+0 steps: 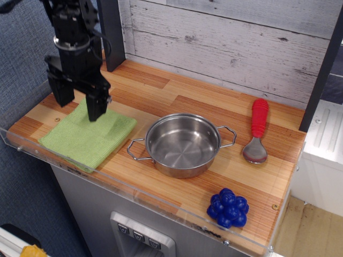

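Green cloth [88, 136] lies flat on the tabletop [177, 99] at lower left of the frame, just left of the steel pot [182, 144]. I see the fingers [96, 104] spread apart and empty over its upper edge. Judged soft, light and limp; I'd pinch at a corner or edge.

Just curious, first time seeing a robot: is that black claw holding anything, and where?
Nothing is held. The gripper is open above the green cloth's far edge, with nothing between its fingers.
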Controlling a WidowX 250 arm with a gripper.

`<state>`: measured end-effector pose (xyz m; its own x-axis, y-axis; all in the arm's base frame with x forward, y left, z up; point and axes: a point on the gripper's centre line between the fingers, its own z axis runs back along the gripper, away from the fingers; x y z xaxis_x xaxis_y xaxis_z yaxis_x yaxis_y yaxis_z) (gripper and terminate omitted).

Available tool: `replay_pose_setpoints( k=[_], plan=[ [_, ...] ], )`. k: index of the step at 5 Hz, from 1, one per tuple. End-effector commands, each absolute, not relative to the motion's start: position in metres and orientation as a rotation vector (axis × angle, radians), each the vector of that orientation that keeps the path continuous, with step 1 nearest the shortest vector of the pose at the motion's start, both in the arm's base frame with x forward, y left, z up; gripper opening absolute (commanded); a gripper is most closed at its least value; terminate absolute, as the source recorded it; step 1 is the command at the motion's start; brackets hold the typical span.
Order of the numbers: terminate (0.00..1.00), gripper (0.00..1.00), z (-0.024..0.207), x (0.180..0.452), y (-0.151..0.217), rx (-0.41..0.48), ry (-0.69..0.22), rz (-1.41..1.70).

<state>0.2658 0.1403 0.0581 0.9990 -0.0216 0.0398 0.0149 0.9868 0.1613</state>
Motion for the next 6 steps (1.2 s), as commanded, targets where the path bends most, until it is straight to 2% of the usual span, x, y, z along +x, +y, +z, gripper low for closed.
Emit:
replay_pose_setpoints(
  k=[1,2,4,6],
  plan=[
    [0.0,1.0,0.096,0.284,0.14,0.198,-0.092,-0.016],
    [0.0,1.0,0.097,0.293,0.12,0.202,-0.079,-0.059],
    [0.0,1.0,0.108,0.321,0.061,0.084,-0.123,-0.155],
    [0.0,1.0,0.129,0.338,0.011,-0.033,-0.145,-0.197]
  ],
)
